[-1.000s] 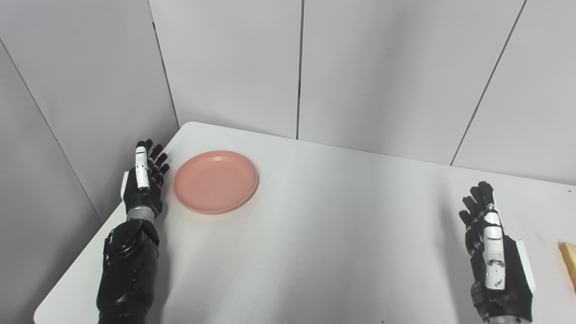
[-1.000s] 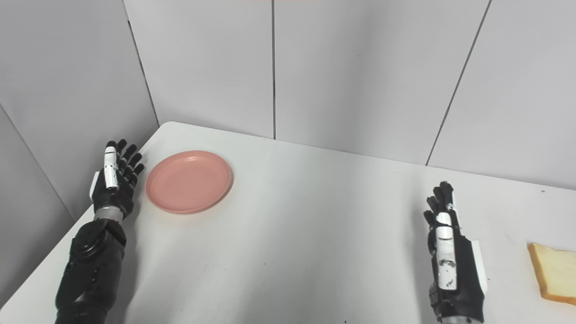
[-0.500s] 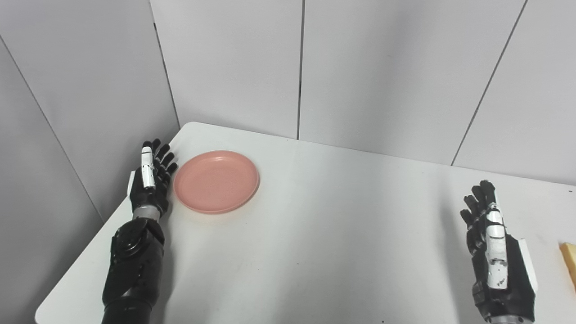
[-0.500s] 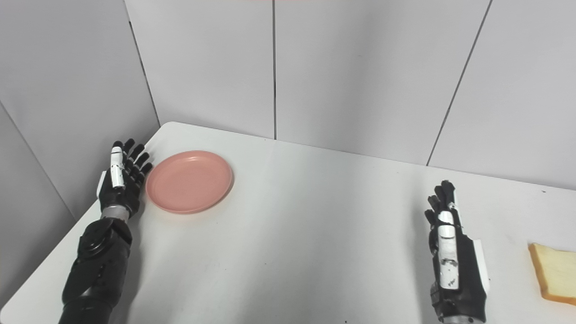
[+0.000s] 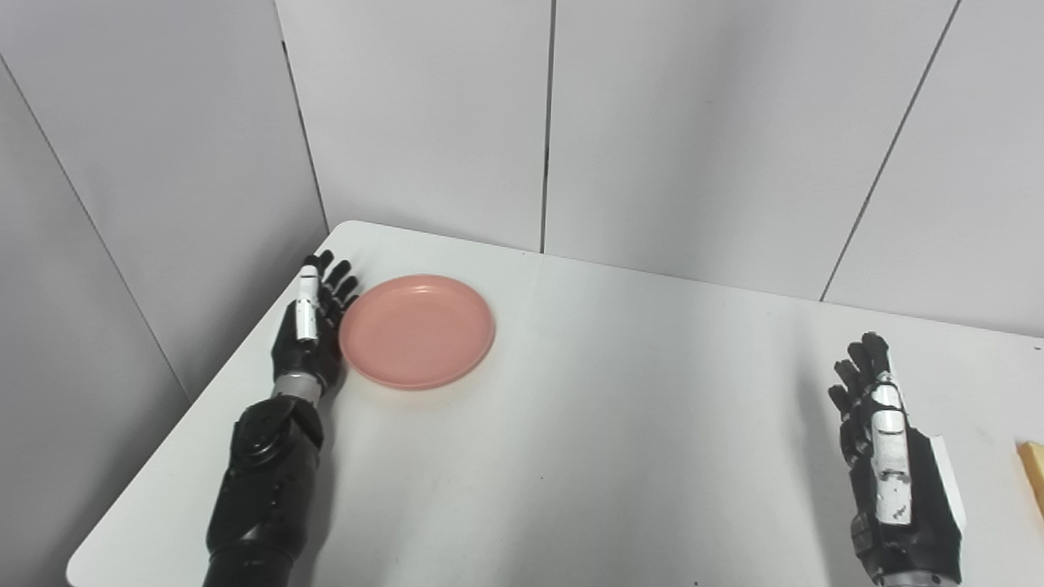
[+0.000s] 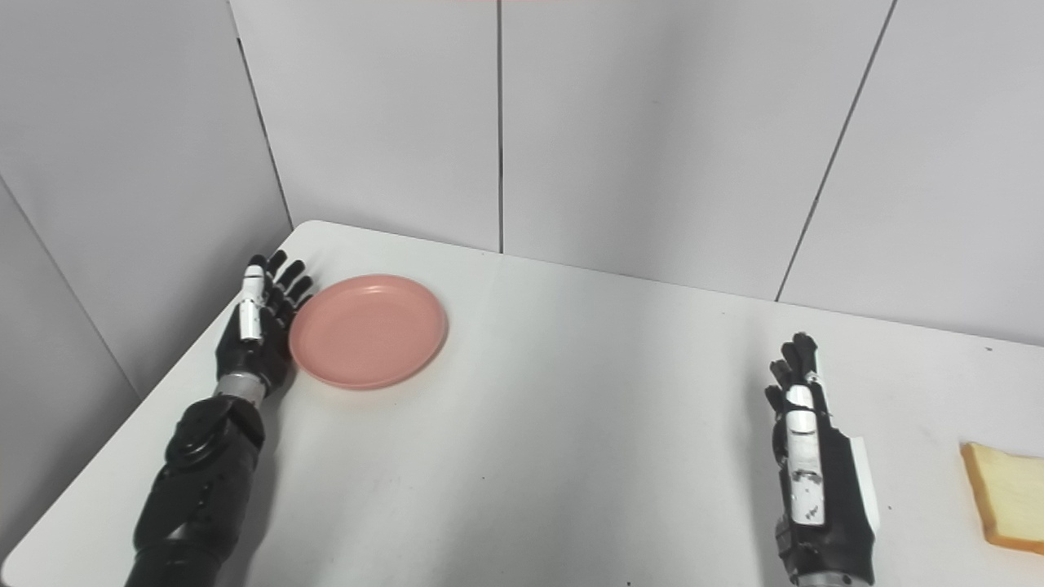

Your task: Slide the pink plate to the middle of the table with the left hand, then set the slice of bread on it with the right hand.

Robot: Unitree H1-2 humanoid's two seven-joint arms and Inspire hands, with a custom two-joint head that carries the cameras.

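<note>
The pink plate (image 5: 417, 330) lies flat at the far left of the white table (image 5: 620, 424). My left hand (image 5: 311, 326) is open, held edge-on with straight fingers, and its palm side touches the plate's left rim. It shows in the right eye view too (image 6: 258, 322). My right hand (image 5: 889, 456) is open and empty, upright above the table at the right. The slice of bread (image 6: 1006, 496) lies flat on the table at the right edge, apart from the right hand (image 6: 807, 465). In the left eye view only its edge (image 5: 1033, 477) shows.
Grey wall panels (image 5: 652, 122) stand behind the table and along its left side. The table's left edge (image 5: 204, 408) runs just beside my left forearm. Nothing else lies on the table.
My left hand has moved right against the plate's left rim, and the plate has slid a little to the right with it. The right hand has stayed in place.
</note>
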